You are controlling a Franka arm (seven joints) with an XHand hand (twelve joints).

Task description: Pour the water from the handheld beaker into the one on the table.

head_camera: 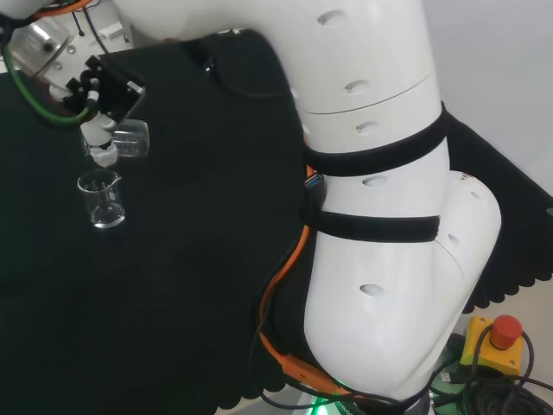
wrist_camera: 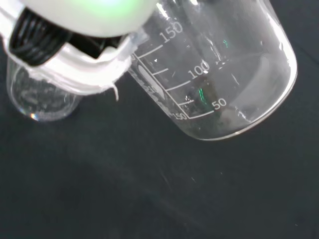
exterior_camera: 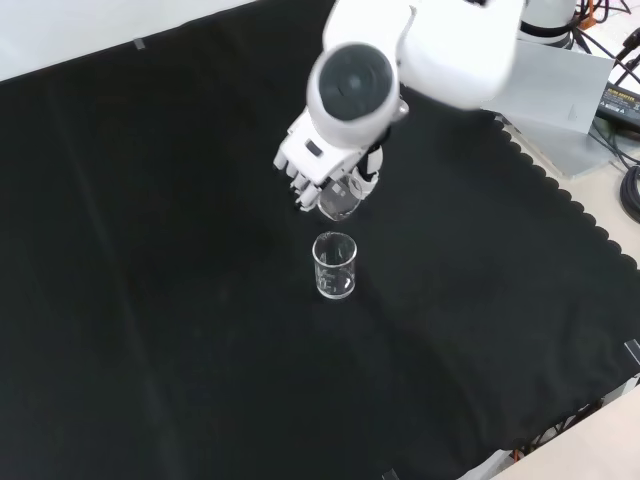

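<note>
Above upright clear beaker on cloth (exterior_camera: pixel 334 266), hand (exterior_camera: pixel 318 160) curled round tipped graduated glass beaker (wrist_camera: pixel 219 69)

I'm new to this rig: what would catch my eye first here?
In the front view, the black and white robot hand holds a clear glass beaker tipped on its side just above a second clear beaker standing upright on the black cloth.

Head cam behind/above arm, front cam opposite looking down, both share black cloth (exterior_camera: pixel 150 300); wrist cam close-up.
</note>
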